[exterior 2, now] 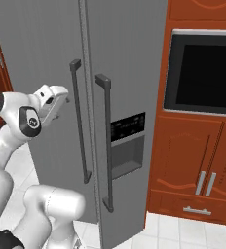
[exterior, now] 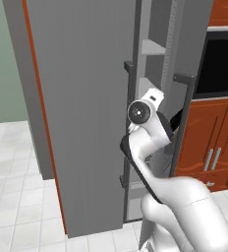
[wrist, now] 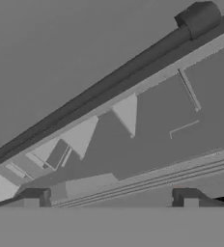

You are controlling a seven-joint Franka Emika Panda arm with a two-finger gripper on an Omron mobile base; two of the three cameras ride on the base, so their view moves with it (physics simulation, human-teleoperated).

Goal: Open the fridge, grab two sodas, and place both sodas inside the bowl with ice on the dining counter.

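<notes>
The arm bends upward, its gripper (wrist: pixel 111 197) open and empty, reaching into the gap of the fridge (exterior: pixel 81 108); the door handle (wrist: pixel 109 87) runs just above, shelves (wrist: pixel 128 113) lie ahead.

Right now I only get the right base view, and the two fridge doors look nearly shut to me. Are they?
Observer: No. In the left base view the right door stands swung out, with a clear gap between it and the left door.
Operator: Can you see inside?
Observer: Yes, pale shelves show through that gap.
Operator: And the claw, is it holding anything?
Observer: In the hand view the claw is open with nothing between its tips. It points at the shelves, below a dark handle bar.
</notes>
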